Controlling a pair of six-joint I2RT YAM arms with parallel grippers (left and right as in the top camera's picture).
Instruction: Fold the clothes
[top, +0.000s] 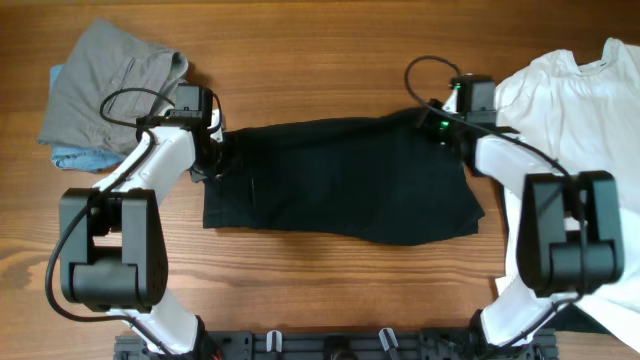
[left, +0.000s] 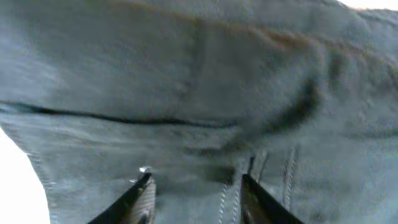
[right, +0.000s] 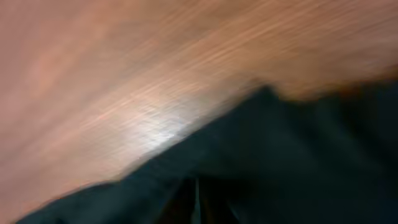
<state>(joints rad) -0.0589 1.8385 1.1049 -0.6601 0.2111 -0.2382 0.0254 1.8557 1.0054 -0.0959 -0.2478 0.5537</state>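
The black garment lies flat across the middle of the wooden table, longer left to right. My left gripper is at its upper left corner. In the left wrist view its fingers are spread apart over the fabric, which fills the frame. My right gripper is at the garment's upper right corner. In the blurred right wrist view its fingers are pressed together on the black cloth, with only a thin line between them.
A white T-shirt lies spread at the right, partly under the right arm. A grey piece sits on a blue piece at the upper left. Bare wood lies behind the black garment.
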